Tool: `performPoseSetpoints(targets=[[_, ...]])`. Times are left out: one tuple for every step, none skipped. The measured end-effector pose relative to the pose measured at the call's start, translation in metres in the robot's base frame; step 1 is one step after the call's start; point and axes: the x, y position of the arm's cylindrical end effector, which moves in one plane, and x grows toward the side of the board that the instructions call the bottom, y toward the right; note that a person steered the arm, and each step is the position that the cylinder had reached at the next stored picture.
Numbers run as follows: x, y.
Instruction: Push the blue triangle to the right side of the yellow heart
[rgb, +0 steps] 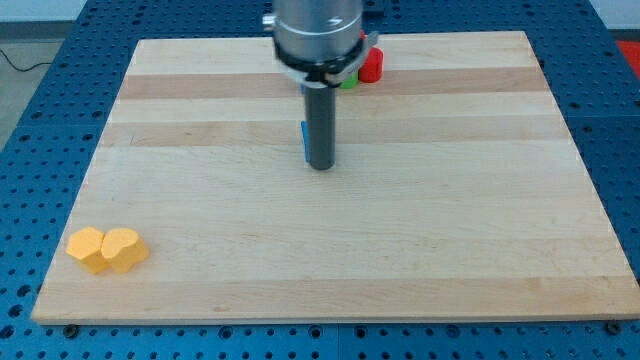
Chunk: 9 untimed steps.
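My tip (320, 165) rests on the wooden board (450, 230) a little above its middle. The blue triangle (304, 140) is almost wholly hidden behind the rod; only a thin blue sliver shows at the rod's left edge, touching or very close to it. The yellow heart (125, 249) lies near the board's bottom left corner, far to the lower left of my tip. A second yellow block, hexagon-like (87, 249), touches the heart's left side.
A red block (372, 65) and a green block (349, 82) sit near the board's top edge, partly hidden by the arm's body. Blue perforated table surrounds the board on all sides.
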Motion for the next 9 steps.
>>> performPoseSetpoints(targets=[[-0.005,0.001],[-0.034,0.037],[-0.069,0.051],[-0.082,0.024],[-0.04,-0.007],[0.017,-0.025],[0.028,-0.032],[0.029,-0.033],[0.054,-0.073]])
